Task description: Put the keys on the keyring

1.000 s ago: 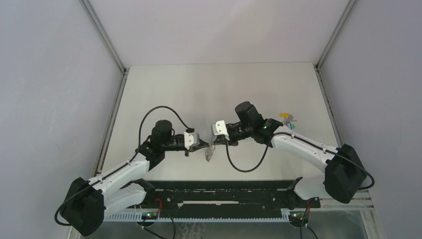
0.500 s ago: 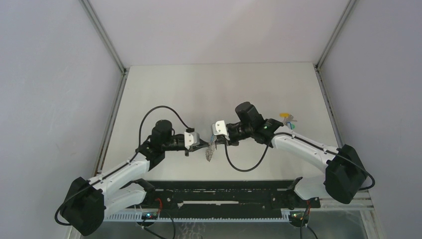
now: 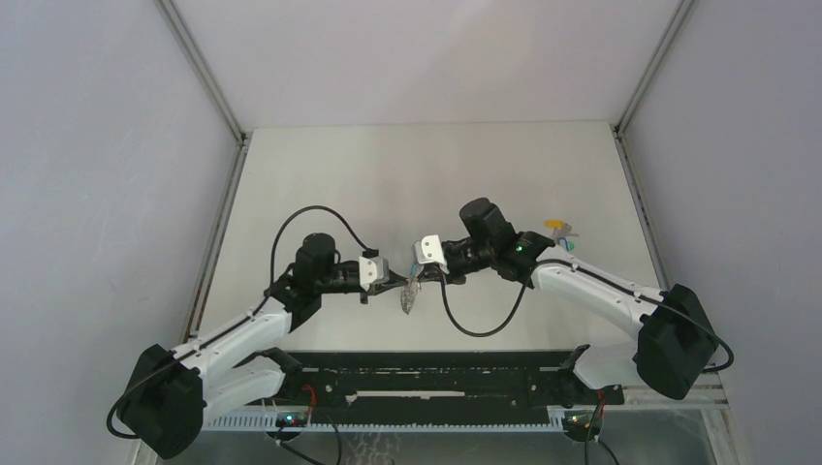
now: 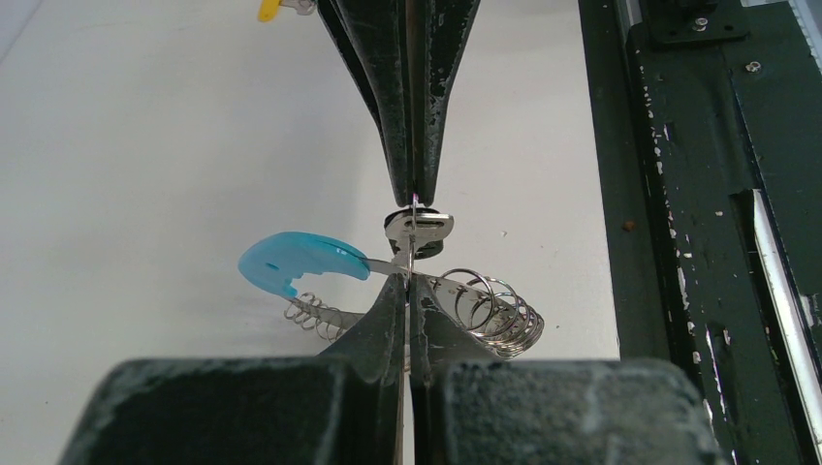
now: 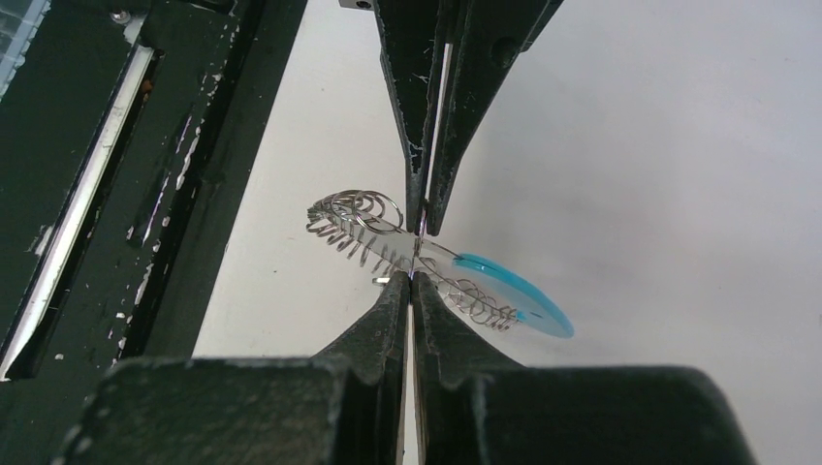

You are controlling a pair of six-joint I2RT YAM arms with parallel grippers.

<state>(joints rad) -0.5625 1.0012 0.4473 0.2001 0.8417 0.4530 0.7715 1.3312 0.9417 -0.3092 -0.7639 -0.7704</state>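
1. From above, we see the left fingers and the right fingers meeting tip to tip over the middle of the counter. The yellow and teal keys lie close together, far right.
2. Only the wrist views show both pairs pressed fully shut. They pinch the keyring between their tips, and its blue band juts sideways.

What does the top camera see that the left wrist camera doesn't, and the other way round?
Only the top camera shows the whole left arm and right arm, from base to wrist. Only the left wrist camera shows the keyring up close, its silver coils and blue tab. Both show the left gripper and right gripper meeting tip to tip, shut on the keyring, and a yellow key beyond.
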